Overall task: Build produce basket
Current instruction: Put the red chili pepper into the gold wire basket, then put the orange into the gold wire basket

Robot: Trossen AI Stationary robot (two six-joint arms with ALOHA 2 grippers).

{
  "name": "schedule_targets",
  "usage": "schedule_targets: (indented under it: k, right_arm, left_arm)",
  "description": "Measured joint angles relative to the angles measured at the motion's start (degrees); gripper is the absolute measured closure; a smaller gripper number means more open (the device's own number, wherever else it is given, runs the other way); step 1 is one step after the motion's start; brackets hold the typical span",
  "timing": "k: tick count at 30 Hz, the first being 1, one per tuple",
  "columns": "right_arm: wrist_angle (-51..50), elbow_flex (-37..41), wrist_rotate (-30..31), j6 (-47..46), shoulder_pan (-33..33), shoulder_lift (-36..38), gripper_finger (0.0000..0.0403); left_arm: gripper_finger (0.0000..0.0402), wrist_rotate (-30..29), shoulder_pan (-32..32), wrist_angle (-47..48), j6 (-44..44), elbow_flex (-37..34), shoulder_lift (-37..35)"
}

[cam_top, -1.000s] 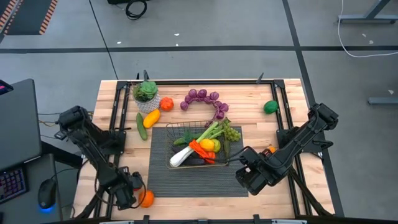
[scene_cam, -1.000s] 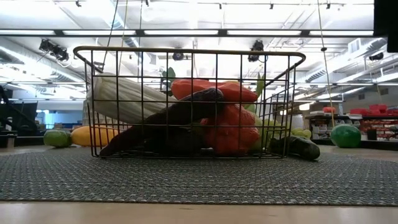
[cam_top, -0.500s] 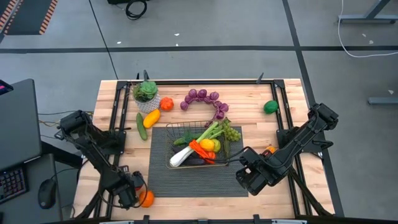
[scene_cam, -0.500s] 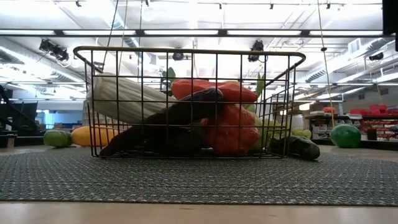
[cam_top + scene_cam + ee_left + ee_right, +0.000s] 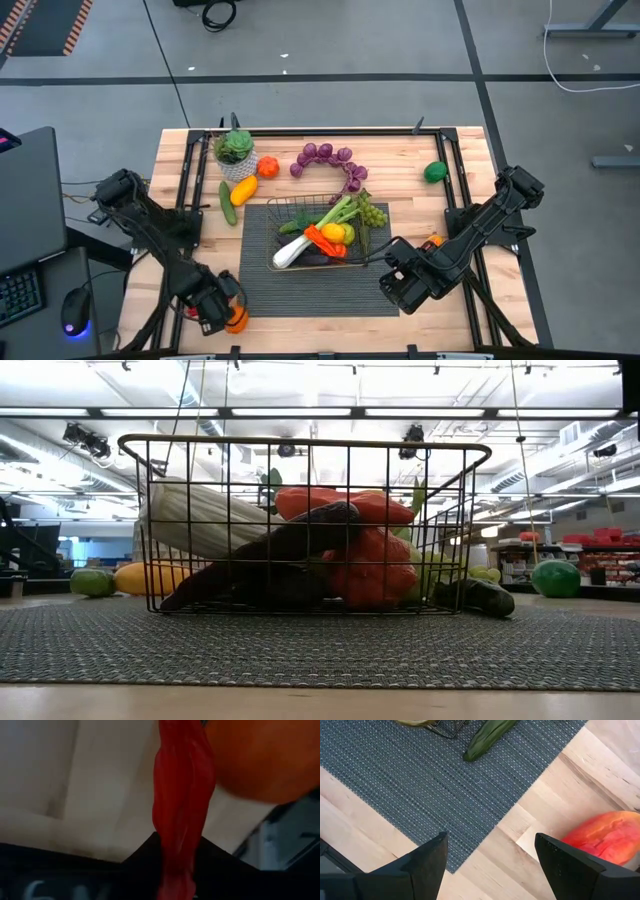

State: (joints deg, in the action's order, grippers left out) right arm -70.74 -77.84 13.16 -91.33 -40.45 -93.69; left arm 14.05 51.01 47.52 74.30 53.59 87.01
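The wire basket [image 5: 300, 208] stands on the dark mat [image 5: 320, 290], filled with a leek [image 5: 292, 250], an orange carrot and peppers; the low view shows it too, basket [image 5: 135, 510]. At the table's near left corner my left gripper [image 5: 215, 305] is shut on a long red pepper [image 5: 182, 795], right beside an orange [image 5: 237, 320]. My right gripper [image 5: 403, 287] hangs open over the mat's near right corner and holds nothing. In the right wrist view a red-yellow fruit [image 5: 610, 837] lies on the wood and a cucumber tip [image 5: 487, 737] on the mat. My left gripper pinches the red pepper between its two fingers [image 5: 140, 867], with the pepper's lower end [image 5: 176, 870] in the hold. The fingers point steeply down and lie along the pepper, which reaches out beyond them next to the orange [image 5: 260, 760]. Whether it is off the table I cannot tell.
At the far side stand a potted succulent [image 5: 236, 150], a small orange-red fruit [image 5: 267, 167], purple grapes [image 5: 330, 158] and a green fruit [image 5: 434, 171]. A cucumber [image 5: 228, 202] and a yellow pepper [image 5: 243, 190] lie left of the mat. Green grapes [image 5: 372, 213] lie by the basket.
My left gripper has shifted a little toward the table's right edge and risen slightly, staying next to the orange. The right arm and the basket have kept still.
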Motion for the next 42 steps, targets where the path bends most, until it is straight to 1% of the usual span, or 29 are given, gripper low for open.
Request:
schedule_targets:
  k: [3,6,10,13,16,19,24,27,30,34,37,40,42]
  right_arm:
    - [0.0,-0.02,-0.71,0.0,0.0,0.0,0.0099]
    - [-0.02,-0.02,-0.86,0.02,0.0,0.0,0.0099]
    - [-0.01,-0.02,-1.65,0.02,0.0,0.16,0.0099]
    - [0.0,-0.02,-2.22,0.02,-0.23,0.29,0.0099]
    - [0.02,-0.04,-2.1,-0.14,-0.65,0.7,0.0099]
    - [0.01,-0.04,-0.92,-1.2,-1.04,1.32,0.0102]
    - [0.0,-0.04,0.12,-1.58,-1.2,2.3,0.0114]
    - [-0.05,-0.04,0.68,-1.53,-1.18,2.94,0.012]
    - [-0.1,-0.04,1.28,-1.53,-1.18,3.36,0.0123]
    - [-0.2,-0.04,1.61,-1.51,-1.18,3.48,0.0125]
    - [-0.15,-0.04,1.61,-1.52,-1.18,3.46,0.0125]
    - [-0.15,-0.04,1.65,-1.51,-1.18,3.45,0.0125]
    - [-0.08,-0.04,1.65,-1.51,-1.18,3.45,0.0125]
  left_arm:
    - [0.0299,-3.48,-2.01,2.78,-0.11,3.25,-2.11]
    - [0.0301,-8.17,-4.26,3.84,-0.65,7.24,-3.51]
    - [0.031,-18.46,-7.12,3.37,-1.73,13.78,-4.6]
    - [0.0308,-25.7,-9.82,3.01,-7.12,19.23,-4.62]
    - [0.0304,-31.74,-13.35,3.03,-13.47,23.19,-4.64]
    - [0.0304,-34.75,-17.47,2.99,-18.58,25.05,-4.64]
    - [0.03,-34.92,-24.54,3.09,-26.16,25.15,-4.37]
    - [0.0284,-34.8,-28.47,2.96,-29.41,25.08,-4.1]
    - [0.0258,-34.49,-31.9,2.11,-32.58,25.1,-4.12]
    - [0.0217,-30.51,-35.46,1.63,-33.38,25.1,-4.1]
    - [0.0192,-27.76,-36.83,1.65,-32.98,25.1,-4.12]
    - [0.0175,-24.57,-37.34,1.76,-32.82,25.1,-4.15]
    - [0.0172,-21.3,-37.31,2.35,-30.98,25.1,-4.25]
